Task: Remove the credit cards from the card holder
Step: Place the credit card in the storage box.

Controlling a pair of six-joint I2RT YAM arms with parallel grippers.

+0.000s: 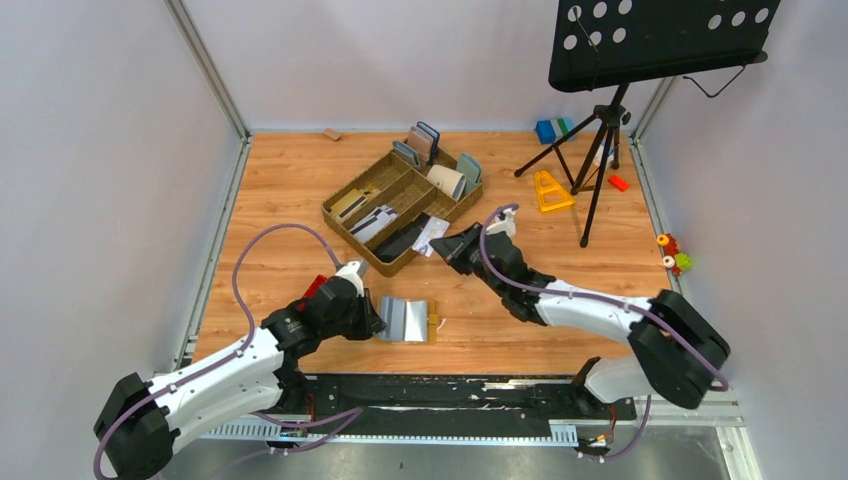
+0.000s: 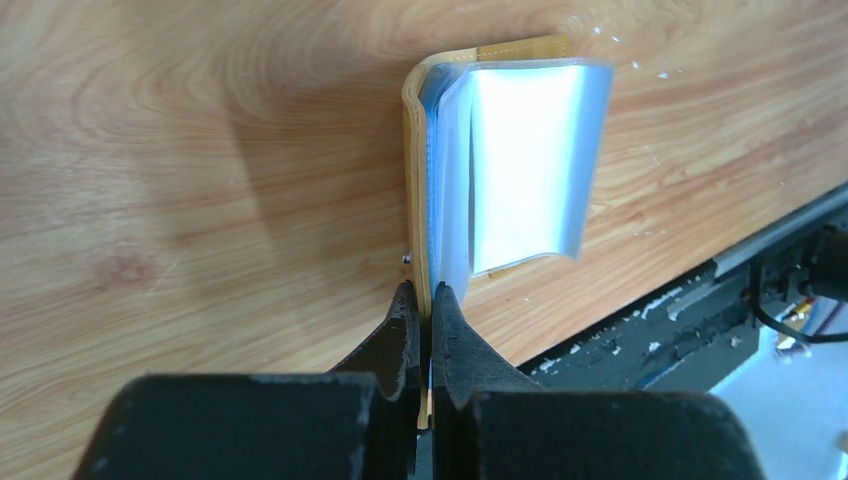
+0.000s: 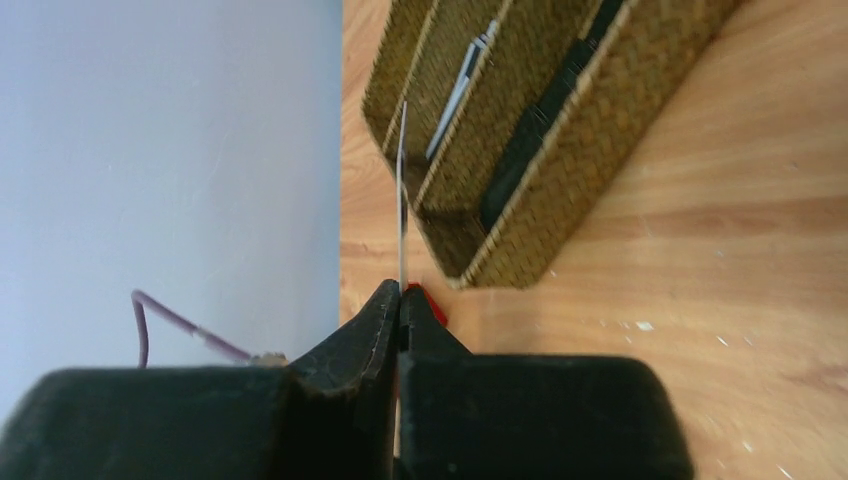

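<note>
At the lower left of the top view, the left tool (image 1: 368, 318) is closed on the left edge of the card holder (image 1: 405, 320). The holder lies open on the worktop (image 1: 280, 200) at lower centre, near the front edge. In the left wrist view the tool (image 2: 425, 300) is pinched narrow on the holder's yellow cover (image 2: 412, 180), which is seen edge-on. Pale blue clear sleeves (image 2: 525, 160) fan out to the right of the cover over bare worktop (image 2: 150, 150). Whether cards sit inside those sleeves cannot be told from here.

Further up, right of centre, the right tool (image 1: 447, 246) is closed on a card (image 1: 432, 236), held at the near right corner of a woven tray (image 1: 340, 222). In the right wrist view the tool (image 3: 402, 300) is shut tight on the card (image 3: 402, 200), seen edge-on as a thin pale line running up the frame. The line ends against the tray (image 3: 560, 180) at the upper centre. The tray rests on the worktop (image 3: 700, 250), and dark flat items are seen in its slots.

The tray's far compartments hold upright wallets (image 1: 428, 140), grey and blue. At the upper right a black music stand (image 1: 660, 40) is set on its tripod, with a yellow piece (image 1: 550, 190) by its feet.
</note>
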